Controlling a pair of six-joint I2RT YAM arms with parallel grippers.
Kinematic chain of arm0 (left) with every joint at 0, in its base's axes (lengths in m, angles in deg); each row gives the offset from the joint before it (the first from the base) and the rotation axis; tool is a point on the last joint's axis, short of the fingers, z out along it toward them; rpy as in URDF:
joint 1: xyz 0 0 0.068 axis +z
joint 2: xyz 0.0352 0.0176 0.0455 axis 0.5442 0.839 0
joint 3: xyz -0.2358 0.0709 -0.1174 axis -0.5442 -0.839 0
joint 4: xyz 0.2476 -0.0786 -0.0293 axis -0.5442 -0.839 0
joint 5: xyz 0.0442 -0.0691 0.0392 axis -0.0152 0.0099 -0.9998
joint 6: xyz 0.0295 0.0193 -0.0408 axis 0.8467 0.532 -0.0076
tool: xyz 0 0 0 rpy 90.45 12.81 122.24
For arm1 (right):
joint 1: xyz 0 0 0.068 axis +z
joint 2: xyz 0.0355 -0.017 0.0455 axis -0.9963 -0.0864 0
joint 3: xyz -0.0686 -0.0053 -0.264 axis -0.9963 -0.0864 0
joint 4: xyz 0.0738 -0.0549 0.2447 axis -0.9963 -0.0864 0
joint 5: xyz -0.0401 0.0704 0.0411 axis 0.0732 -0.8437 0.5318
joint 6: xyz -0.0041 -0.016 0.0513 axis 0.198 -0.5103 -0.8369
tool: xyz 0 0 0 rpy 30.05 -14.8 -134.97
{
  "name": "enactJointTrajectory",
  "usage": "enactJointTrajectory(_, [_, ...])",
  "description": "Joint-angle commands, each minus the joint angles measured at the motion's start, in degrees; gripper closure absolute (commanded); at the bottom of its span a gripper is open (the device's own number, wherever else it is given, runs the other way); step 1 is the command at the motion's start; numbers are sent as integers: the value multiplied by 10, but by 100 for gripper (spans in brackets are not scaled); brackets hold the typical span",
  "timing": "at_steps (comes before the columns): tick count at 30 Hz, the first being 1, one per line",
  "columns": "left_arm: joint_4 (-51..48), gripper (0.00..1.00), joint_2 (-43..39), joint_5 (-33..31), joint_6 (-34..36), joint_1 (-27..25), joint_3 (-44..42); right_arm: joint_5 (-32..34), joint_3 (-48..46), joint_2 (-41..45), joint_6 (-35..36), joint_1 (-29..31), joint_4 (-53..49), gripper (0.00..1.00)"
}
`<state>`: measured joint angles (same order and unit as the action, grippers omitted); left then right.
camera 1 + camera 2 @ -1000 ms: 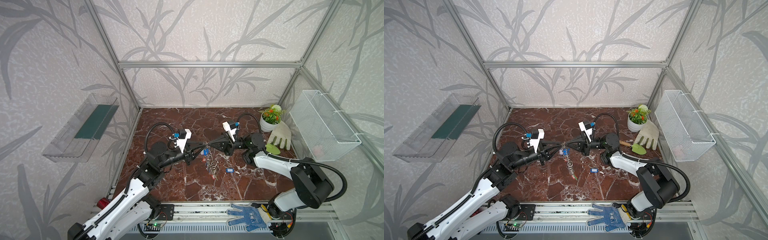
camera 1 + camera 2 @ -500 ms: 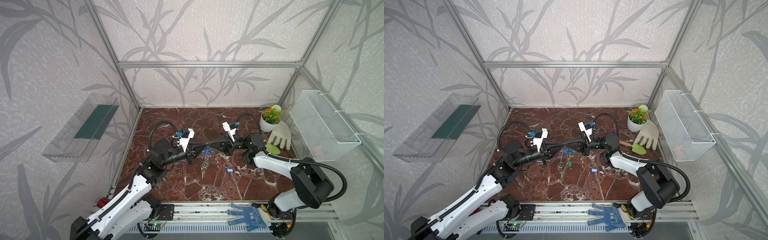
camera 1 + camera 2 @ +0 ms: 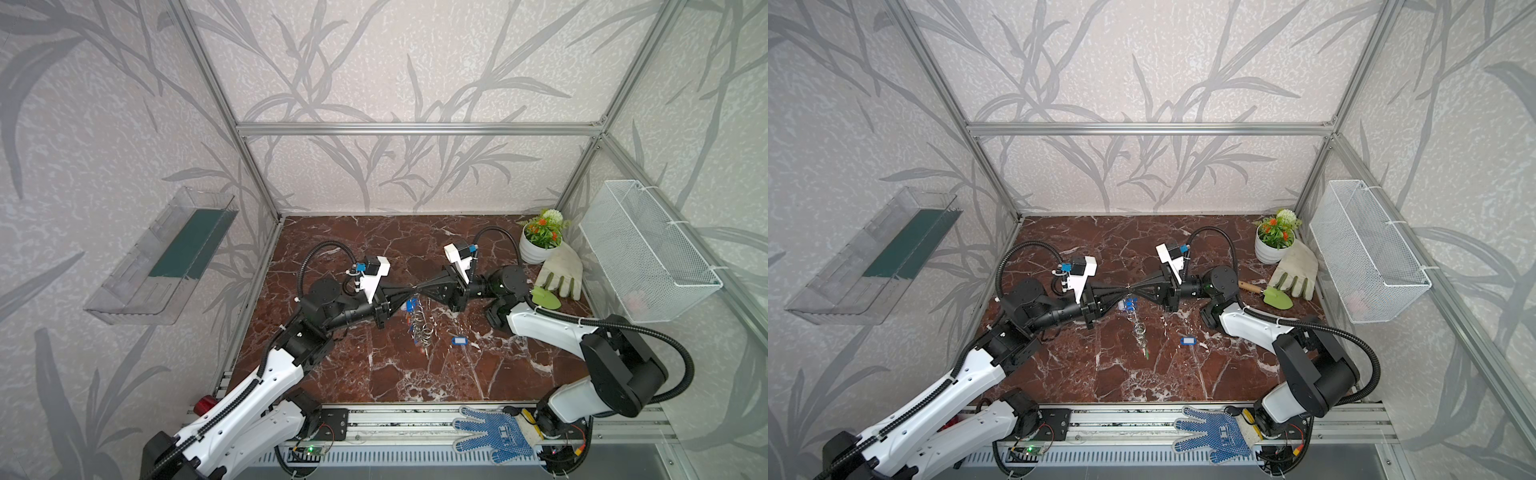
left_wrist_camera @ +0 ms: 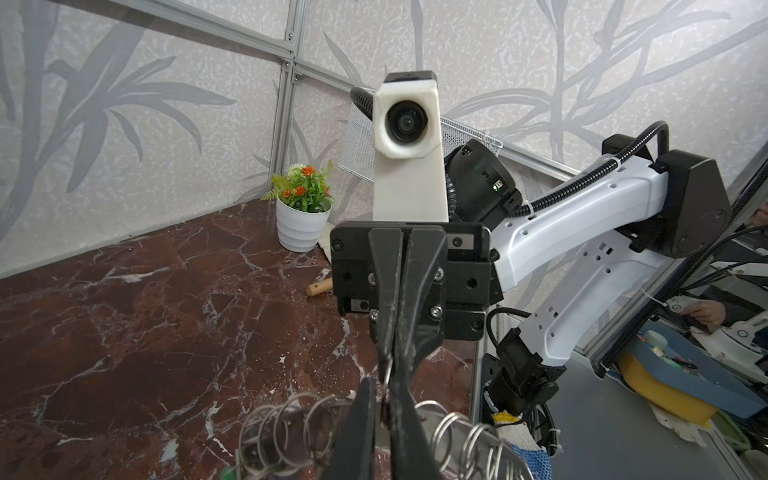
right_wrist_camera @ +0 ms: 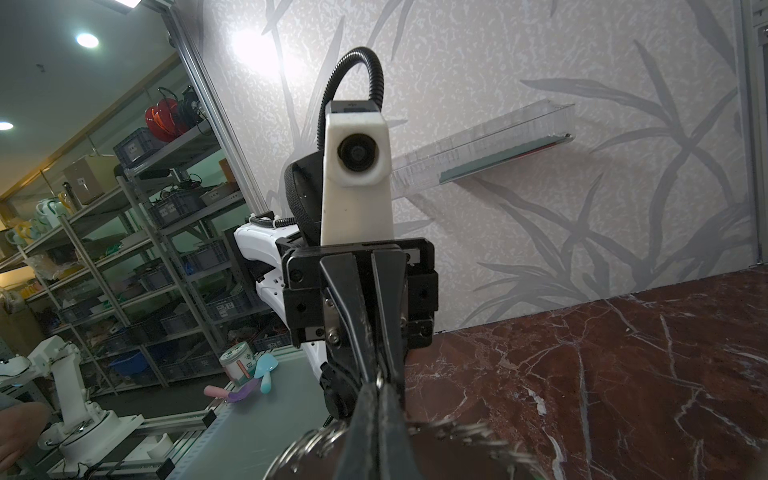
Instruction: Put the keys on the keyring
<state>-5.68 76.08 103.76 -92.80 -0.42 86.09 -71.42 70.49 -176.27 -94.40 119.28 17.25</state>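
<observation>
Aloft, the left fingers (image 3: pixel 400 290) and right fingers (image 3: pixel 433 286) meet tip to tip, both clamped on the grey metal keyring (image 3: pixel 423 330). A blue-tagged silver key (image 3: pixel 459 340) lies below on the marble counter (image 3: pixel 374 245).

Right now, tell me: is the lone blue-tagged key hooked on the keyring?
No, the lone blue-tagged key lies by itself, apart from the keyring.

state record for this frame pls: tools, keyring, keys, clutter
left tool: shut on keyring, tip to tip with right tool
right tool: shut on keyring
keyring: hangs below the tips, over the table; contact at its lower end unclear
blue-tagged keys: on keyring, near its top
loose key: blue tag, flat on table, apart from keyring
clutter: potted plant, pale glove, green trowel
</observation>
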Motion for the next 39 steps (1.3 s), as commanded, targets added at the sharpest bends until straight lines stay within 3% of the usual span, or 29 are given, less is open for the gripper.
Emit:
enactJointTrajectory(1, [8,85,2,11,-2,-1,16,4,9,20,-5,3,35,100])
enactJointTrajectory(11, [5,100,2,11,-2,-1,14,5,10,19,-5,4,35,100])
enactJointTrajectory(16, [-37,100,-2,0,24,-1,30,3,9,19,-4,3,35,99])
enactJointTrajectory(20, [-118,100,8,5,70,-2,70,1,7,19,-4,2,35,85])
enactJointTrajectory(26, [-188,100,16,18,117,-2,115,5,-2,29,-2,-9,35,74])
enactJointTrajectory(39, [-269,100,50,44,169,-1,185,-5,-5,19,-4,-14,35,78])
